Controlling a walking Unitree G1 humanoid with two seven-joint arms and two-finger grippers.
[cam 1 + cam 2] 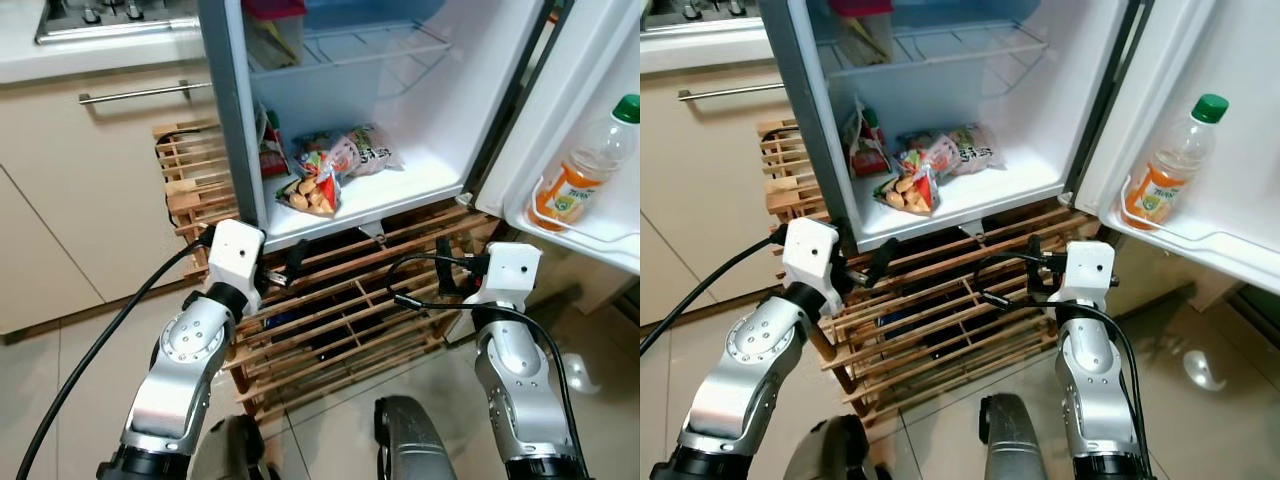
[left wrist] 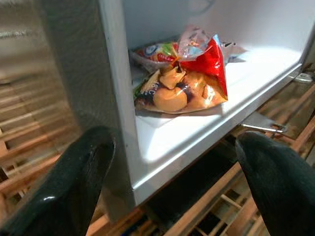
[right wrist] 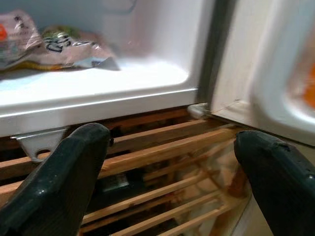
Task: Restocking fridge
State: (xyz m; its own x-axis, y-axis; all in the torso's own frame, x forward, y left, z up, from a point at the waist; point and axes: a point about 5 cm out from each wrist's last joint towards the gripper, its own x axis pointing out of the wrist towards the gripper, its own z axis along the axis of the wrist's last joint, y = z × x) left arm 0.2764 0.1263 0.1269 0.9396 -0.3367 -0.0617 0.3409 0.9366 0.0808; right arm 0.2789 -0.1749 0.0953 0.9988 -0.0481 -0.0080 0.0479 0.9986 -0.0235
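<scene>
Beige kitchen cabinets (image 1: 90, 190) stand on our left, and before us the small fridge (image 1: 232, 120) sits with its door (image 1: 590, 110) swung open to our right. It rests on a wooden slatted crate (image 1: 340, 310) placed on the tiled floor (image 1: 60, 400).

On the white bottom shelf (image 1: 400, 185) of the fridge we see a snack bag (image 1: 312, 190) with a red top near the front edge, and just behind it a pinkish packet (image 1: 360, 150). A wire shelf (image 1: 350, 45) is above them. In the door pocket an orange juice bottle (image 1: 590, 165) with a green cap stands upright.

Our left gripper (image 2: 172, 182) is low in front of the left front corner of the fridge, close below the snack bag; its jaws are spread wide and hold nothing. Our right gripper (image 3: 167, 177) is in front of the crate, under the right end of the bottom shelf near the door hinge; its jaws are also wide apart and empty.
</scene>
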